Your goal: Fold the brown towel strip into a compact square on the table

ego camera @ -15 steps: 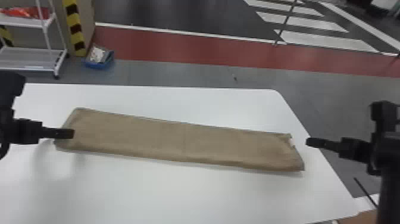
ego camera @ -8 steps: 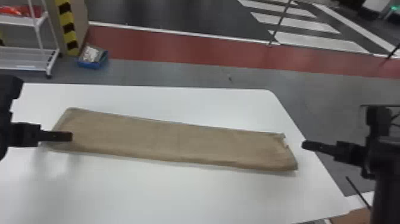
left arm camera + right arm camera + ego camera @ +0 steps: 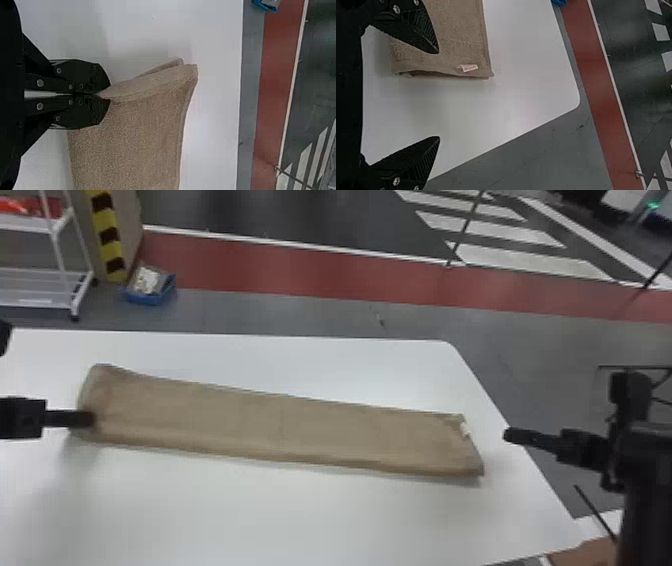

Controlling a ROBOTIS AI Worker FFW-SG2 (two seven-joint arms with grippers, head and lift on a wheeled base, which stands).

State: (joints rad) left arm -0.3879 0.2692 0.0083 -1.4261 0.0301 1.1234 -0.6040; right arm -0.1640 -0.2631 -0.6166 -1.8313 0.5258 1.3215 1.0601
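Pointing in level from the left edge of the head view with the left claw (image 3: 90, 419), and pinching the left end of the brown towel strip (image 3: 280, 430) towards its near corner! Pressing both fingers nearly together there, gripping cloth between the tips, seen close up at the left claw (image 3: 104, 95). Lying long and flattened across the white table (image 3: 300, 520), slanting a little, with the right end sitting nearer the robot. Over on the other side now, rising from the bottom right with the right arm (image 3: 645, 500), and aiming the right claw (image 3: 509, 434) inward, just beyond the towel's right end, close to the table's side edge. Spreading wide at the right claw (image 3: 440, 95), holding nothing. And sticking out from that right end, near the far corner, showing a small white label (image 3: 470, 68) with faint reddish print.
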